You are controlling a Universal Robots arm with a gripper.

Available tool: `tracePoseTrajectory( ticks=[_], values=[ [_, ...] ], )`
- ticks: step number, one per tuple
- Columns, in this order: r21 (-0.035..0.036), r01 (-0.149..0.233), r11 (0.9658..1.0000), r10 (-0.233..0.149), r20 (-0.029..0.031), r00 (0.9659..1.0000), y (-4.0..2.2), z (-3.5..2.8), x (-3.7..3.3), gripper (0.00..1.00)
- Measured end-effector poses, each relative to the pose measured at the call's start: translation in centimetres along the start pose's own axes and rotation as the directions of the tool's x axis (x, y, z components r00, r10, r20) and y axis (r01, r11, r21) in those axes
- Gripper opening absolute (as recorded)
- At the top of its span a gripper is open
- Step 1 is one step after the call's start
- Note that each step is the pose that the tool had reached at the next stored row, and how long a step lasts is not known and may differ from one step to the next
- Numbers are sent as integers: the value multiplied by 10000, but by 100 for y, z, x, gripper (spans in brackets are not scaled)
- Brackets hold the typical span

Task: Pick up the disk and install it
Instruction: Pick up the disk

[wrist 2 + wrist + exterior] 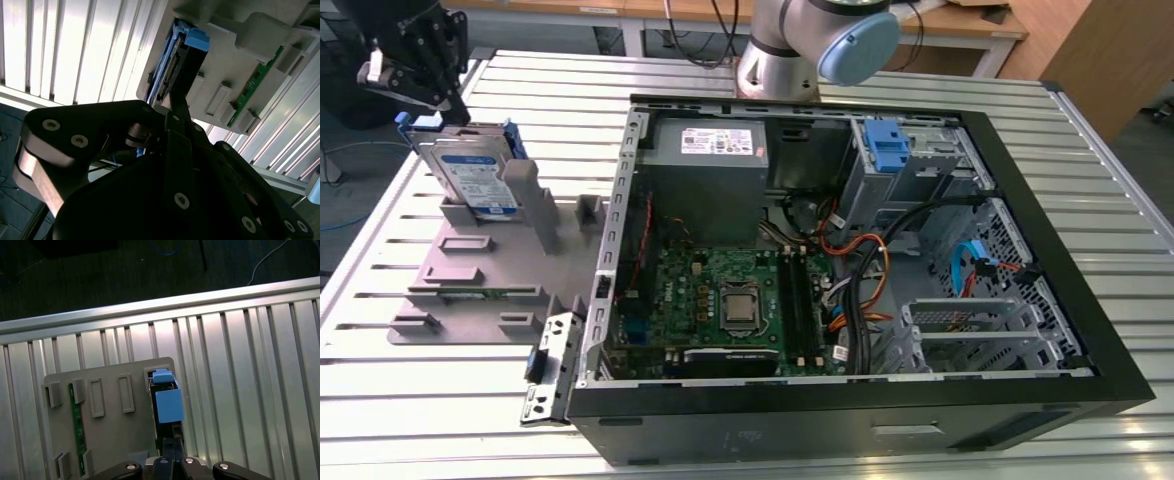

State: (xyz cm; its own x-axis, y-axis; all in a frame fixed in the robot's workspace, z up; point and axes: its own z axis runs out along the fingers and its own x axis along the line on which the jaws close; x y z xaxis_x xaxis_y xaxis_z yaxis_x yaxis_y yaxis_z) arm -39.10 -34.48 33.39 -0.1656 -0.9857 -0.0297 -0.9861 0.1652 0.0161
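The disk (pixel 474 175) stands on edge in a slot of the grey holder (pixel 480 260), on the exterior view's left. It has a silver face, a blue-and-white label and blue rails. My black gripper (pixel 450 106) hangs right above the disk's upper far corner. In the second wrist view the gripper (pixel 175 102) reaches to the dark connector edge of the disk (pixel 176 65). In the first wrist view the gripper (pixel 172 432) ends at the blue-railed disk (pixel 167 407). The fingers stand together; whether they pinch any part of it is hidden.
The open computer case (pixel 1067 240) lies on the slatted metal table, with the motherboard, cables, a grey power supply (pixel 714 145) and a blue bracket (pixel 887 145) at the drive bay. A green memory stick (pixel 474 293) sits in the holder. The arm's base (pixel 781 60) stands behind the case.
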Motion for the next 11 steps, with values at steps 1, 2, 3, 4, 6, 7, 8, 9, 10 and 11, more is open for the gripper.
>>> tracePoseTrajectory(
  ticks=[1,2,3,4,6,7,8,9,10,11],
  values=[
    [0,0,10000,0,0,10000,0,0,0,11],
    [1,0,10000,0,1,10000,0,0,0,11],
    [1,0,10000,0,1,10000,0,0,0,11],
    [0,0,10000,0,0,10000,0,-1,0,11],
    [0,0,10000,0,1,10000,0,-1,0,11],
    [0,0,10000,0,0,10000,0,-1,0,11],
    [0,0,10000,0,0,10000,0,-2,0,11],
    [0,0,10000,0,0,10000,0,-2,0,11],
    [0,-1,10000,1,0,10000,0,-2,0,17],
    [0,0,10000,0,0,10000,0,-2,0,17]
  ],
)
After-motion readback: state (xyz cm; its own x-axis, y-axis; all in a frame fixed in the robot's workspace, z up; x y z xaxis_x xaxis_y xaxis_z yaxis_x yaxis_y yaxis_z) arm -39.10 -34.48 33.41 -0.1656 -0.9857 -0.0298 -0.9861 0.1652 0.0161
